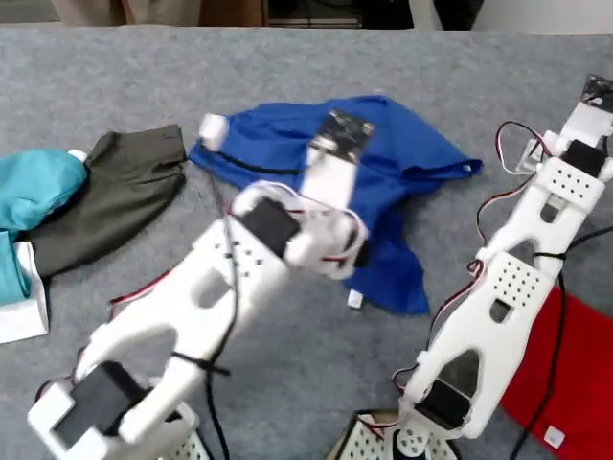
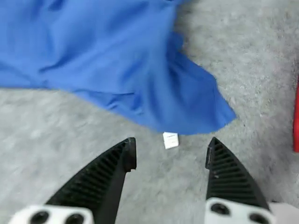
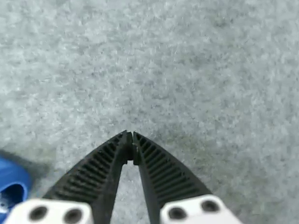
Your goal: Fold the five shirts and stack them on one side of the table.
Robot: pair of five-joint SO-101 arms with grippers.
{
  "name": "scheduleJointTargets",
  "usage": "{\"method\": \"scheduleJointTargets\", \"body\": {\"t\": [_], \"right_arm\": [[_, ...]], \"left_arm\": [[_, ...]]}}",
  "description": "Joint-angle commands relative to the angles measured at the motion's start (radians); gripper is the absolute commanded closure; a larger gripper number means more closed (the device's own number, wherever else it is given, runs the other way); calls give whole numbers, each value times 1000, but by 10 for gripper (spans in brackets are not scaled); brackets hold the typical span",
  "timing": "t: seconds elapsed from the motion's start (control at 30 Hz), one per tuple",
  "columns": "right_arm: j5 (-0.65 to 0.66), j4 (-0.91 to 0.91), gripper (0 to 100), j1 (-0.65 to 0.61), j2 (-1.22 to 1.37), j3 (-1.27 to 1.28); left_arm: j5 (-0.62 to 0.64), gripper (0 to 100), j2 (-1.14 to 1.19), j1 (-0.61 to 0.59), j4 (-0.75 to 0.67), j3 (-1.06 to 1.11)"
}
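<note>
Spread open, the left gripper (image 2: pixel 171 148) hangs at the edge of the blue shirt (image 2: pixel 107 60), likely to pinch and fold it; the right gripper (image 3: pixel 130 140) is closed.

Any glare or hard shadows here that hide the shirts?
High view: even light, no glare; the left arm covers part of the blue shirt. Left wrist view: soft shadow along the blue shirt's hem, ahead of the open left gripper. Right wrist view: flat light on the table, faint shadow beside the shut right gripper.
</note>
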Motion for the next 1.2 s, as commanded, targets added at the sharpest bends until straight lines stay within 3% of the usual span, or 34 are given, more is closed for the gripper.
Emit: {"method": "scheduleJointTargets", "body": {"t": [0.0,0.13,0.27,0.5,0.83,1.03,1.17], "right_arm": [[-11,-18,994,21,-10,-68],[-17,-20,994,33,-10,-71],[-14,-25,994,38,-10,-71],[-11,-26,993,38,-10,-71],[-11,-26,993,35,-10,-71],[-11,-26,993,31,-10,-71],[-11,-25,993,31,-10,-71]], "left_arm": [[60,749,128,12,-127,5],[106,749,364,2,-189,-68],[129,761,555,-21,-158,-216],[80,989,628,-137,84,-459],[-256,980,628,-408,471,-712],[-282,973,638,-562,522,-784],[-282,871,630,-605,523,-775]]}}
